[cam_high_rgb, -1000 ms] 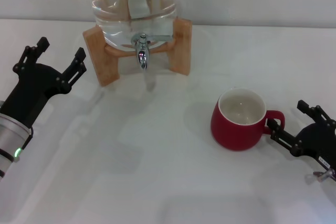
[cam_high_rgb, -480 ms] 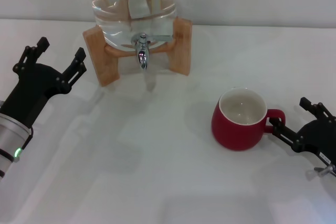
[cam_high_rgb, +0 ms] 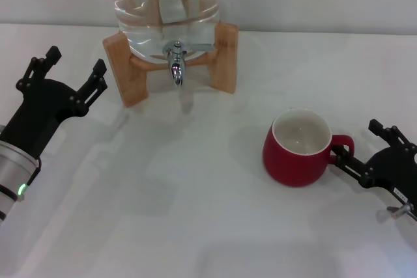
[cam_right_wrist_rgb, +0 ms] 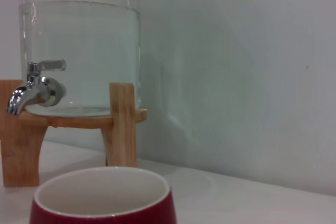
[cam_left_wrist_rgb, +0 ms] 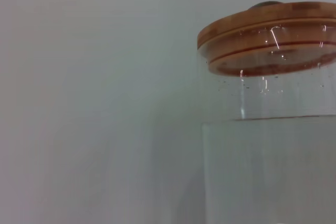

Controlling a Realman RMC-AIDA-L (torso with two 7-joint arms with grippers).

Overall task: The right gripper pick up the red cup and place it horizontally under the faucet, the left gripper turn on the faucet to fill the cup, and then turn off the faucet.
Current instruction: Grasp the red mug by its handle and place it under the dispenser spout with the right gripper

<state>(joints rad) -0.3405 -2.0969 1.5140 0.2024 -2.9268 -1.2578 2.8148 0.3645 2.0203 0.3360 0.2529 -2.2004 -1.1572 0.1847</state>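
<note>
- Two grippers are seen above a white table, one at each side.
- The right gripper is placed low at the right edge, just beside the cup. Its fingers are spread apart, and the handle of the cup is found between them. One finger is seen almost touching the handle; whether real contact is made cannot be told.
- The cup is standing upright on the table, with the open side up and the handle turned to the right gripper. The white inside is seen to be empty. It is located in front of the faucet and to the right, well apart from it.
- The faucet is fixed to a clear jug, which is carried by a wooden stand at the back of the table. Water is held in the jug. A wooden lid is seen on the jug in the left wrist view.
- The left gripper is held at the left side, near the stand, with its fingers apart and nothing between them.
</note>
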